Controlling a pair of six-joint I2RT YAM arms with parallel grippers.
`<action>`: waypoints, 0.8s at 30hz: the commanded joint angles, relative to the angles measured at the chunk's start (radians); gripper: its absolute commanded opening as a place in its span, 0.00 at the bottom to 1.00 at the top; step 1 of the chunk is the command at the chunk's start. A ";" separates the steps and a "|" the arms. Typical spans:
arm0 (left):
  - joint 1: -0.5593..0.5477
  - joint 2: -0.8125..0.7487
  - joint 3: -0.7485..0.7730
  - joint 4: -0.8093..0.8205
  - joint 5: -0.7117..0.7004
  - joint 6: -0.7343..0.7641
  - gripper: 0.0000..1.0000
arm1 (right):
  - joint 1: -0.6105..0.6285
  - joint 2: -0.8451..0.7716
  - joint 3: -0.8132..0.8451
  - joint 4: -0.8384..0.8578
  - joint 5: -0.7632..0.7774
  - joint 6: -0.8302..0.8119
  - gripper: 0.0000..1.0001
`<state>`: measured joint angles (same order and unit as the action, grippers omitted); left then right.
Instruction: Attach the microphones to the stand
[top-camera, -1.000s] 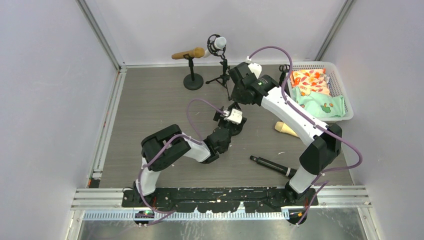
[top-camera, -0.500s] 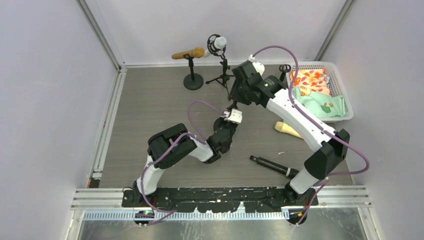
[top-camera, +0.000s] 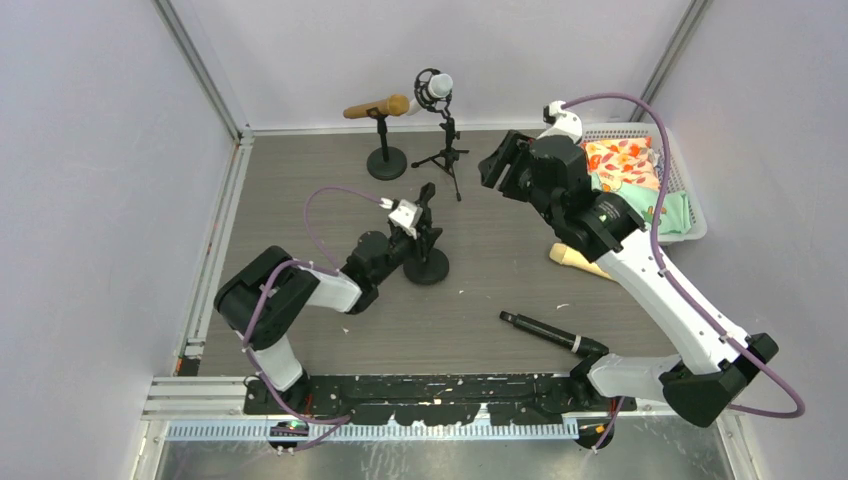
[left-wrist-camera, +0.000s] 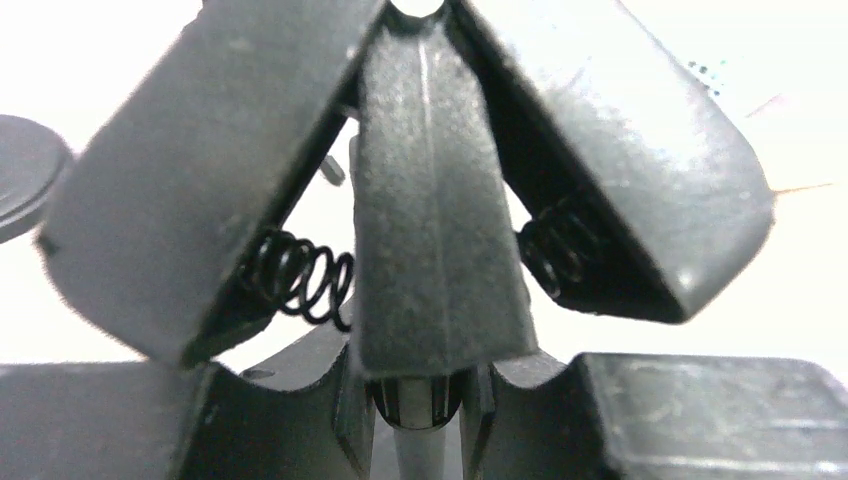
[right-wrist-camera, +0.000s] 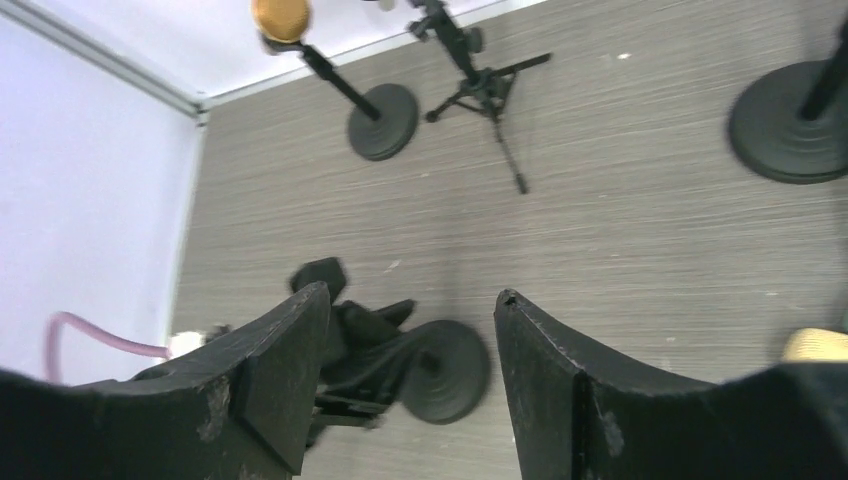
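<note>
Since 1 s ago the left arm has swung toward its own side, and the round-base stand (top-camera: 428, 266) it grips has shifted with it across the tabletop (top-camera: 300, 200). The right arm has lifted away from that stand and drawn back toward the basket (top-camera: 697, 225).

The left fingers (left-wrist-camera: 120, 420) are clamped on the stand's post just under its spring clip (left-wrist-camera: 435, 200), which is empty. The right fingers (right-wrist-camera: 270, 385) are apart and hold nothing, high above the tabletop.

2 microphones are already mounted at the far edge: the gold microphone (top-camera: 377, 107) on its own stand and the white microphone (top-camera: 438, 85) on the tripod. 2 more lie loose on the right arm's side. The cream-yellow microphone (top-camera: 570, 257) is partly hidden beneath the right forearm. The black microphone (top-camera: 545, 332) lies well apart from the held stand, its long axis running left to right with a slight slant toward the near edge.

Both are nearer the right arm, so that arm probably fetches one while the left steadies the clip. To do so, the right fingers would have to drop and close across the barrel.
</note>
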<state>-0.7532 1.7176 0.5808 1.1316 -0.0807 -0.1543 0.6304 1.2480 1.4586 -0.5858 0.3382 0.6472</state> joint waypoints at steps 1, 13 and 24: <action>0.115 -0.041 0.035 -0.034 0.535 -0.083 0.00 | -0.028 -0.039 -0.132 0.148 0.085 -0.142 0.67; 0.322 0.067 0.199 0.039 1.101 0.007 0.10 | -0.051 -0.108 -0.276 0.164 0.093 -0.241 0.69; 0.328 0.033 0.272 -0.241 1.027 0.345 0.12 | -0.052 -0.118 -0.312 0.187 0.066 -0.278 0.68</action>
<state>-0.4297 1.7966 0.8066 0.8795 0.9573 0.0814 0.5835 1.1427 1.1534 -0.4450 0.4026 0.3920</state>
